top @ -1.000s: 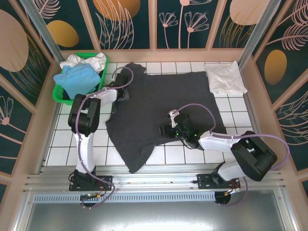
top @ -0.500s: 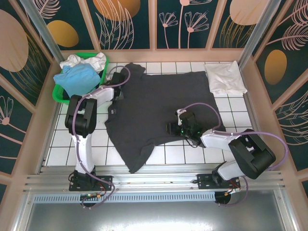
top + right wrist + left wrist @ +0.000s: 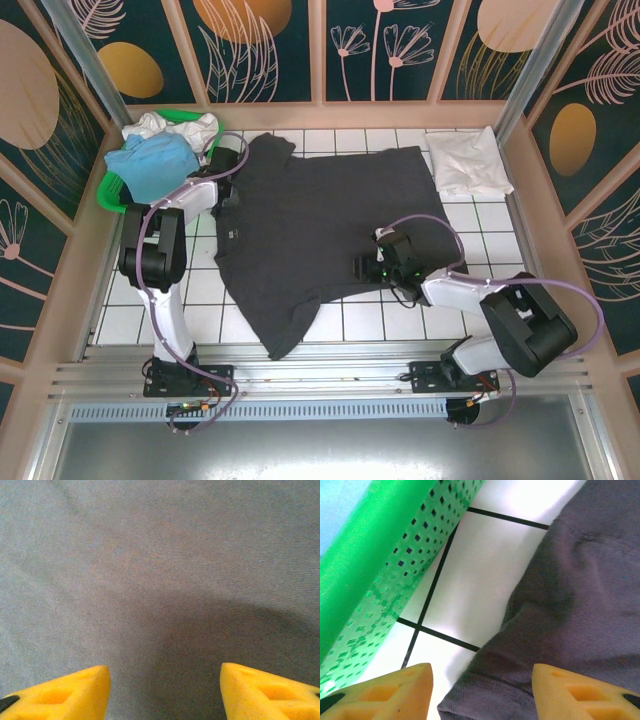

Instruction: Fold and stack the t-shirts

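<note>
Charcoal shirt (image 3: 330, 220) lies spread across the table's (image 3: 500, 230) middle, its left edge now drawn toward the far-left corner's basket (image 3: 380, 570). Left gripper (image 3: 482, 680) has just released it, jaws apart. Right gripper (image 3: 162, 680) hovers over cloth, jaws apart. Folding seems next.

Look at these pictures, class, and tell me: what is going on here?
Two robot arms are working on a dark t-shirt spread on the tiled table. The left gripper hangs open over its sleeve edge beside the green basket; the right gripper hangs open above the cloth. Neither holds anything. A white t-shirt lies at the far right corner.
</note>
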Robot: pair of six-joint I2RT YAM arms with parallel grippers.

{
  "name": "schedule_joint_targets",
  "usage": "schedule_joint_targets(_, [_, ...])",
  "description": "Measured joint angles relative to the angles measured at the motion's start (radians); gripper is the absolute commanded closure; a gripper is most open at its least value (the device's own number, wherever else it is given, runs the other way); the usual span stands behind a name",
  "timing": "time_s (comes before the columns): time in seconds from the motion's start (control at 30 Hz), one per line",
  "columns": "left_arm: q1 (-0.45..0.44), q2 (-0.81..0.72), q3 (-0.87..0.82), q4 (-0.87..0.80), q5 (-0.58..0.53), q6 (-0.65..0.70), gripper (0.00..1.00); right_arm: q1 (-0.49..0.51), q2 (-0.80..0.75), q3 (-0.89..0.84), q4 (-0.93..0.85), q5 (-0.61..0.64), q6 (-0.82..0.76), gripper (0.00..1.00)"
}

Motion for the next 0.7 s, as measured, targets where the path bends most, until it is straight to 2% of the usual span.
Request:
schedule_joint_targets(0.17, [-0.019, -0.078, -0.013, 0.018, 0.079, 0.011, 0.48, -0.004, -0.048, 0.016, -0.032, -0.001, 0.009, 0.39])
schedule_joint_targets(0.3, [-0.083, -0.128, -0.048, 0.054, 0.145, 0.012, 0.48, 0.035, -0.103, 0.016, -0.014, -0.059, -0.01, 0.38])
schedule_joint_targets(0.5, [-0.164, -0.072, -0.074, 0.15, 0.294, -0.007, 0.51, 0.33, -0.06, 0.098, 0.031, -0.112, -0.118, 0.38])
schedule_joint_targets(0.6, [-0.159, 0.034, -0.046, 0.17, 0.283, -0.025, 0.5, 0.454, 0.008, 0.153, 0.034, -0.108, -0.175, 0.37])
schedule_joint_targets(0.7, [-0.153, 0.121, -0.007, 0.172, 0.248, -0.037, 0.51, 0.518, 0.091, 0.196, 0.02, -0.1, -0.214, 0.43])
